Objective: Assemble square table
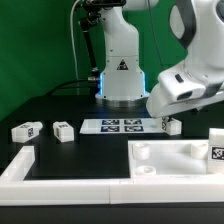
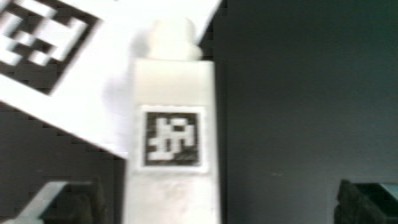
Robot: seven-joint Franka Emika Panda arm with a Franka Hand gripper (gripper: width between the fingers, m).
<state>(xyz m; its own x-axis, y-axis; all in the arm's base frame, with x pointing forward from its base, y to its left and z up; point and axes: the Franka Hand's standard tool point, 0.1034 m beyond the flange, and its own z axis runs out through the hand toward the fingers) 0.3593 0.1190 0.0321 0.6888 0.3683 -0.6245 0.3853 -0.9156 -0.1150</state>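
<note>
1. The gripper (image 2: 210, 203) hangs with its jaws spread wide, holding nothing.
2. Between its fingers (image 2: 54, 205), clear of both, lies a tagged leg (image 2: 173, 120).
3. Just past the leg's peg end is the marker board (image 2: 45, 40).
4. The tabletop (image 1: 170, 160) lies near the hand.
5. Two more legs (image 1: 25, 130) (image 1: 63, 130) lie well apart from it, beyond the board's far end.

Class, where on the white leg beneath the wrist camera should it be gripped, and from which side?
Grip the leg by its long flat sides at the tagged middle, coming from above: it lies tag-up, sides parallel, peg end narrower. The fingers stand open either side.
</note>
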